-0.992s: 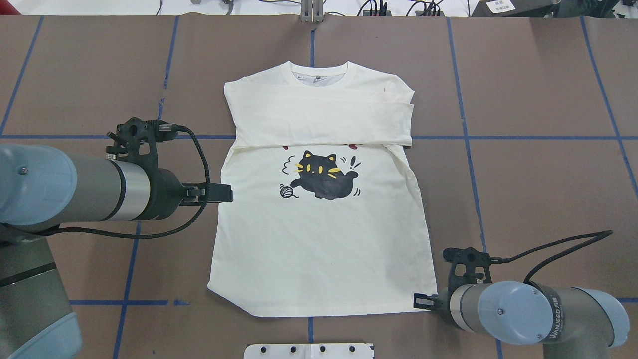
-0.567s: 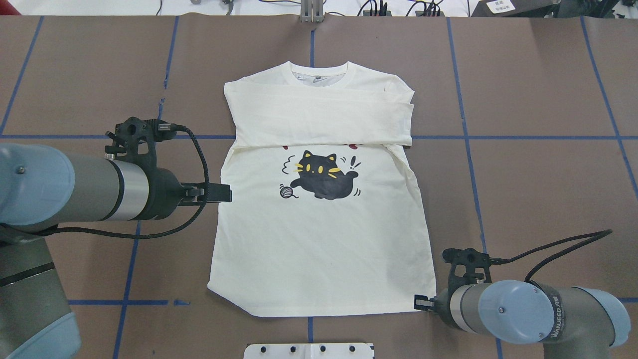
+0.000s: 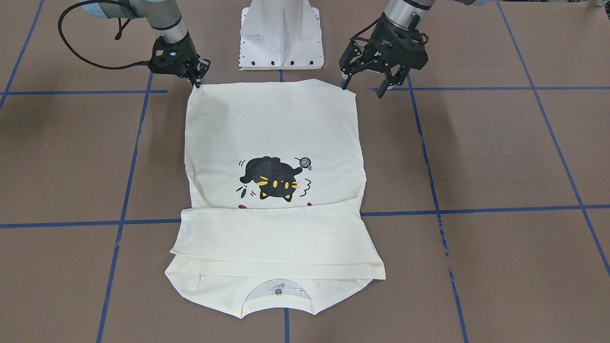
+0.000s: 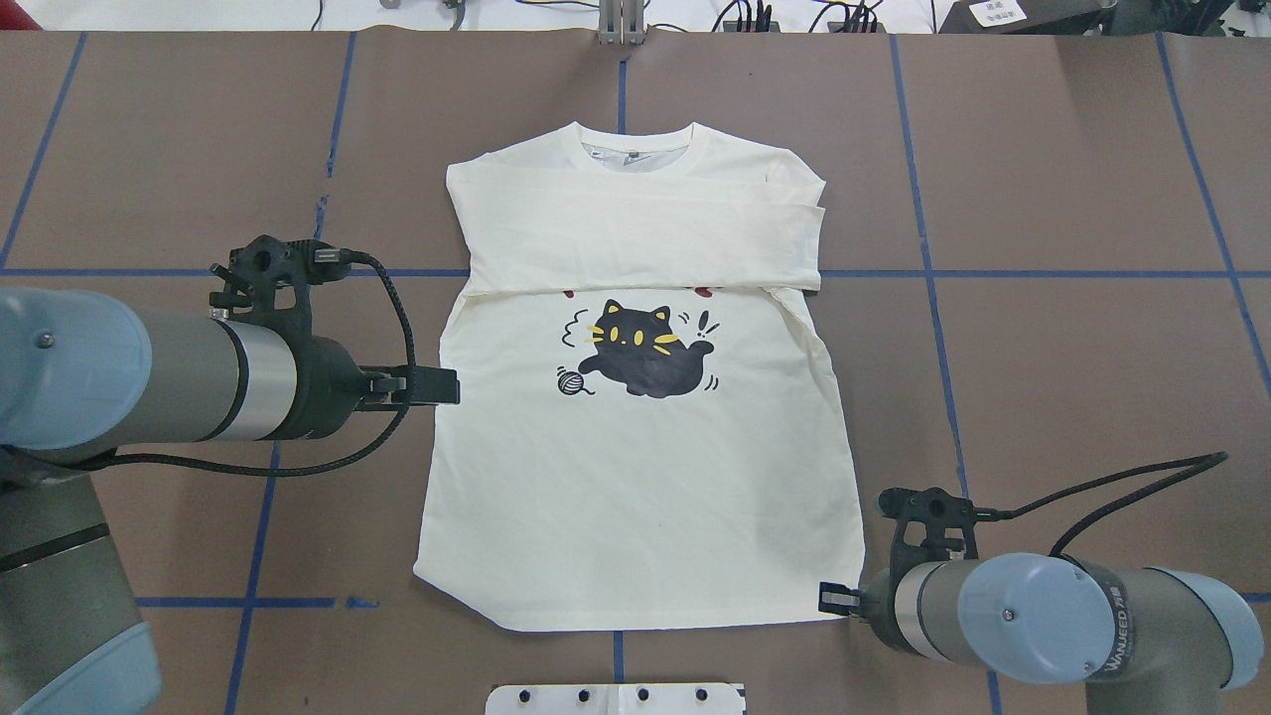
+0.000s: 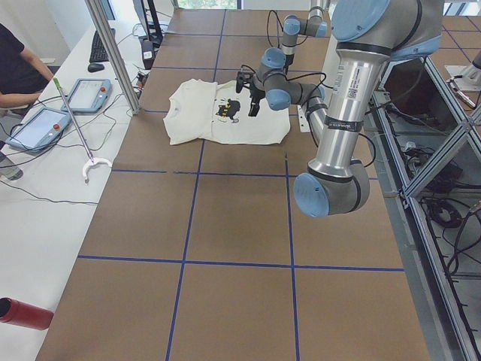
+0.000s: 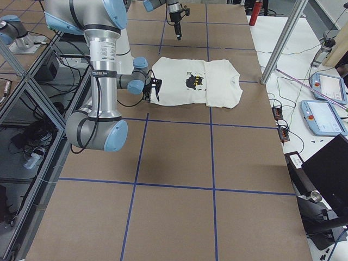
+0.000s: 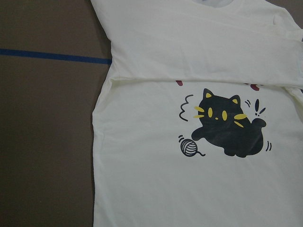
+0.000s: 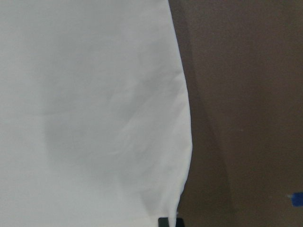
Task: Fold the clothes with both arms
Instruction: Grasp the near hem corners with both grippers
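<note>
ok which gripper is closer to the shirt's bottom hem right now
Right. The right gripper sits at a hem corner of the shirt; the left gripper hangs open above the opposite side edge.

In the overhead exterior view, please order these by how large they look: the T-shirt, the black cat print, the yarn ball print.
1. T-shirt, by far the largest.
2. Black cat print, a small part of the shirt front.
3. Yarn ball print, the smallest.
All lie flat on one surface, so camera nearness does not disturb this order.

Brown table (image 4: 1072, 179) gridded with blue tape lines (image 4: 1092, 274); white side bench (image 5: 45, 180).
</note>
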